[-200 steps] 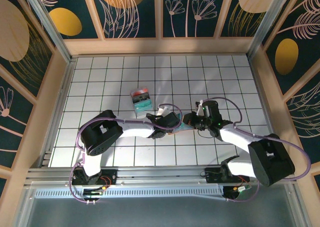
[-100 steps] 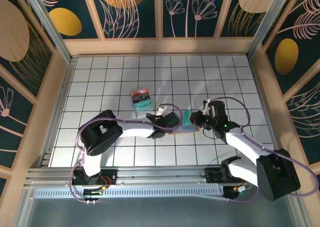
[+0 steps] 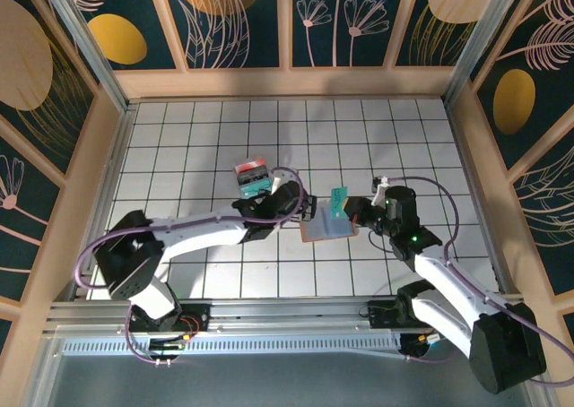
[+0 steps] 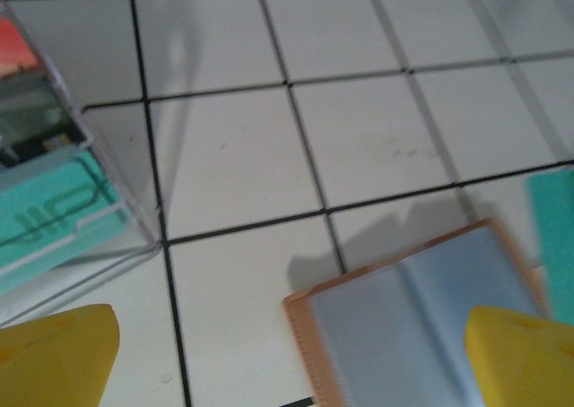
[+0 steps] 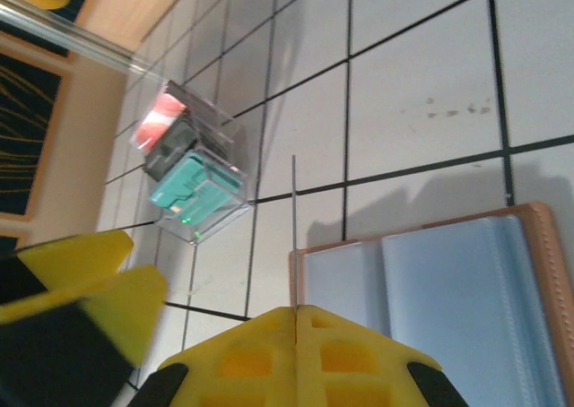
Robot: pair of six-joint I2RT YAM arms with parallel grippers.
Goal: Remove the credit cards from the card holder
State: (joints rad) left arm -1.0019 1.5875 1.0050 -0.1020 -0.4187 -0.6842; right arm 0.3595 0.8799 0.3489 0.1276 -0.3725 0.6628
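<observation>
**Teal card clamped in the right jaws beside the opened holder**

Blue-grey faces with an orange-tan border mark the card holder (image 3: pixel 330 229), which is laid open and flat on the white tiled bench (image 3: pixel 179 138), just right of centre, between the two arm ends. In the left wrist view it is cut off by the lower frame edge and partly covered by one yellow fingertip (image 4: pixel 520 358). Whether anything is tucked in its pockets cannot be made out.

A teal credit card (image 3: pixel 338 201) is gripped by the closed right jaws at the holder's far edge; whether card and holder touch cannot be told. From the right wrist the card is seen edge-on as a thin line only, so its face is hidden. In the left wrist view it is cropped by the right frame edge.

The left jaws are spread wide, nothing is held between them, and they are placed just left of the holder.

A clear box (image 3: pixel 253 176) is set on the far left of the holder, apart from it. Red, dark and teal contents are stacked inside; what they are cannot be read.
</observation>
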